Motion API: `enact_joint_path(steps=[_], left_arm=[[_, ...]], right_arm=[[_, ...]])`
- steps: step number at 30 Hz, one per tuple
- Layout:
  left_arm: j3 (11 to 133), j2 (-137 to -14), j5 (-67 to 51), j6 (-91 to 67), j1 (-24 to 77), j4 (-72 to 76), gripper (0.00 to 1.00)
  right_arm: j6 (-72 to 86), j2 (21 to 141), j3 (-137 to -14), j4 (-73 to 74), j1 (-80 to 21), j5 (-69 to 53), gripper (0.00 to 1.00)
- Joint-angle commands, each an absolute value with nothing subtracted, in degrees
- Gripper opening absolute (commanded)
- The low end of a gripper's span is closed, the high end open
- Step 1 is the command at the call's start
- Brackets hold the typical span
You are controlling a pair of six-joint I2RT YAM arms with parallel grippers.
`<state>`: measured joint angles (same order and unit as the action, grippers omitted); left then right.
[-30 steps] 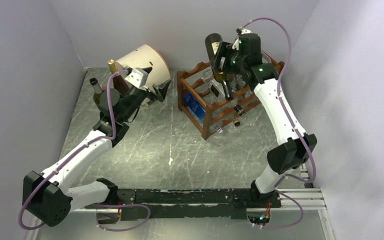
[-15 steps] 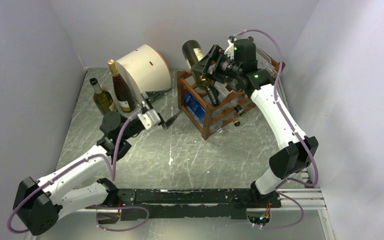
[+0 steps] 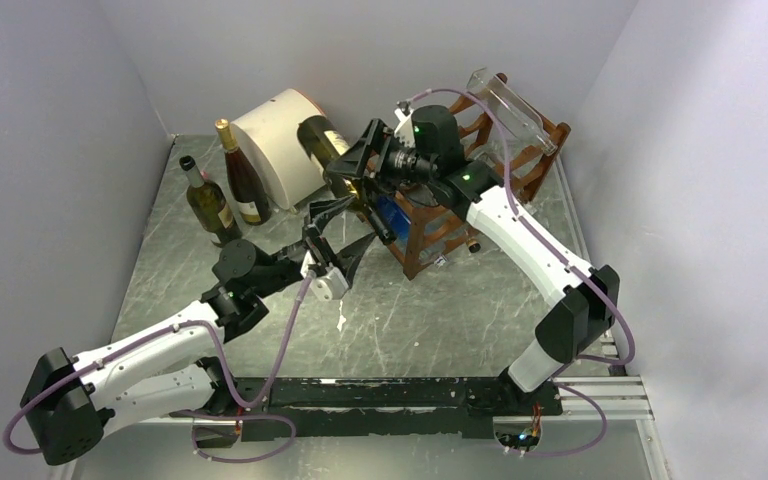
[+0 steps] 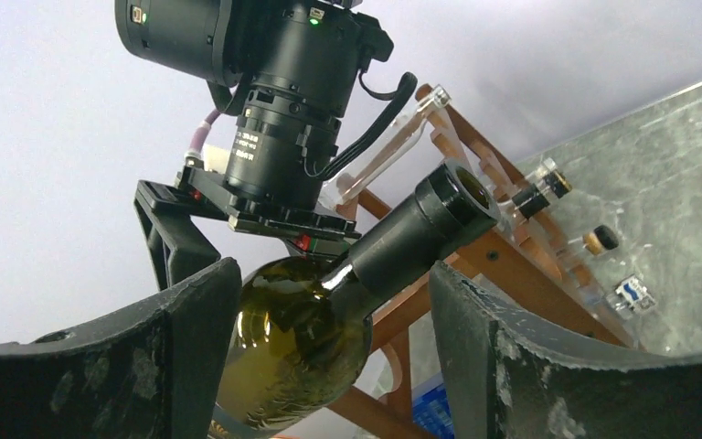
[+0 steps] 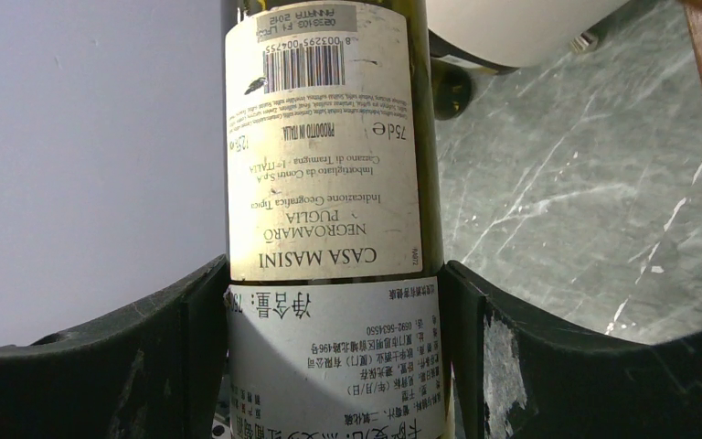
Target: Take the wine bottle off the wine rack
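- Wine bottle [image 3: 322, 143]: a second ago it hung over the far top corner of the wine rack [image 3: 412, 245]. Now it is near the middle of the top view, in the air above the tabletop [image 3: 440, 320], between the rack and the cream drum [image 3: 275, 125].
- It touches no rail in any view, so the lift-off itself looks done. What seems left is passing the bottle over or setting it down.
- Its long axis runs on a slant. The heavy base is high and towards the drum, and the black-capped neck [image 4: 430, 219] slopes down towards the near side. Its label reads upside down in the right wrist view.
- Right fingers [image 5: 160, 357] pinch the bottle across the labelled body, one on each side of the glass.
- Left fingers [image 4: 169, 352] were in front of the cream drum a second ago. They have swung in under the sloping bottle and now stand spread wide, pointing upward.
- The bottle's shoulder and neck lie in the gap between the left fingers, with daylight on both sides, so they grip nothing yet. My guess is a handover is being lined up.
- Other bottles rest in the rack, among them a clear bottle [image 3: 505, 100] on top.
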<state>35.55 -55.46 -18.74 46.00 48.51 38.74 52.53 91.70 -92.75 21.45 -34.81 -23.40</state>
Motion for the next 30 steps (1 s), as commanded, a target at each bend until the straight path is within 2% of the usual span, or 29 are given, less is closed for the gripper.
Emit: enact_joint_path(steps=[1, 14, 24, 28, 30], left_arm=[[34.5, -54.5, -15.2, 53.5, 49.6, 38.1, 0.78], [32.9, -54.1, -11.0, 66.4, 51.3, 33.6, 0.70], [30.6, -54.7, -5.0, 74.6, 55.0, 35.5, 0.60], [30.4, -55.2, -2.7, 76.3, 55.8, 35.9, 0.47], [30.2, -55.2, -1.6, 76.7, 56.1, 36.7, 0.31]], right_arm=[[57.6, 89.5, -91.7, 12.2, -35.6, -23.7, 0.00], [60.4, 90.1, -90.3, 11.5, -39.6, -22.3, 0.00], [64.4, 90.3, -85.4, 7.6, -42.1, -23.4, 0.00], [65.2, 90.3, -84.3, 6.6, -42.9, -23.6, 0.00], [65.2, 90.1, -83.8, 6.3, -42.9, -23.6, 0.00]])
